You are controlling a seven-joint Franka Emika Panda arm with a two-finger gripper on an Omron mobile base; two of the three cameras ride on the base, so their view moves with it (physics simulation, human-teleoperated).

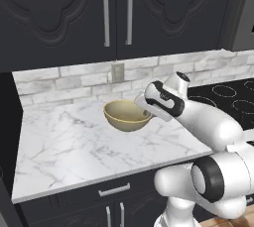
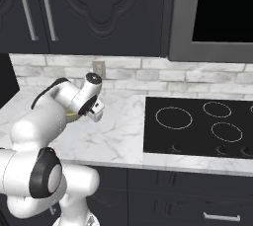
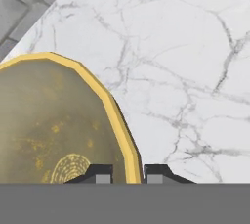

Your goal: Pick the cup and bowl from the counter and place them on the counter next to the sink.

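Note:
The tan-gold bowl (image 1: 124,114) stands on the white marble counter (image 1: 64,146) near the brick wall. My gripper (image 1: 147,114) reaches down at its right rim. In the hand view the bowl (image 3: 49,120) takes up the left side, and its yellow rim passes between my two fingertips, one inside and one outside; the gripper (image 3: 128,174) is shut on that rim. From the right base view my arm hides most of the bowl (image 2: 73,117); the gripper (image 2: 95,113) hangs just right of it. The cup and the sink are out of view.
A black cooktop (image 2: 197,126) with ring marks lies to the right of the bowl (image 1: 233,97). Dark wall cabinets (image 1: 116,13) hang above, with an outlet (image 1: 117,72) on the brick backsplash. The counter's left end (image 1: 20,141) meets a dark gap.

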